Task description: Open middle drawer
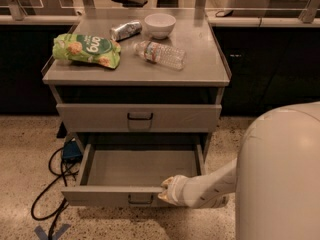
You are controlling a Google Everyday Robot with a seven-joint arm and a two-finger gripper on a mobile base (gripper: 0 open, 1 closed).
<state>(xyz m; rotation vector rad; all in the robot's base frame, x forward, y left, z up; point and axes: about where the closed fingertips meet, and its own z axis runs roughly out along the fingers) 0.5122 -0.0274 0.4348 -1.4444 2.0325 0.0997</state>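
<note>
Jaws of the gripper (pixel 169 189) are sitting at the top rim of the middle drawer (pixel 100 196), just right of its black loop handle (pixel 140 200) (whether they are clamping that rim, I cannot tell). That drawer is standing pulled well out beneath the taller drawer (pixel 100 118), its long front running left to right, so any further pull is pointing straight out from the cabinet (pixel 200 49).

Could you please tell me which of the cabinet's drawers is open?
The middle drawer, the lower of the two fronts in view: it is pulled out, tray exposed, with the gripper at its front edge. The drawer above sits closed.
</note>
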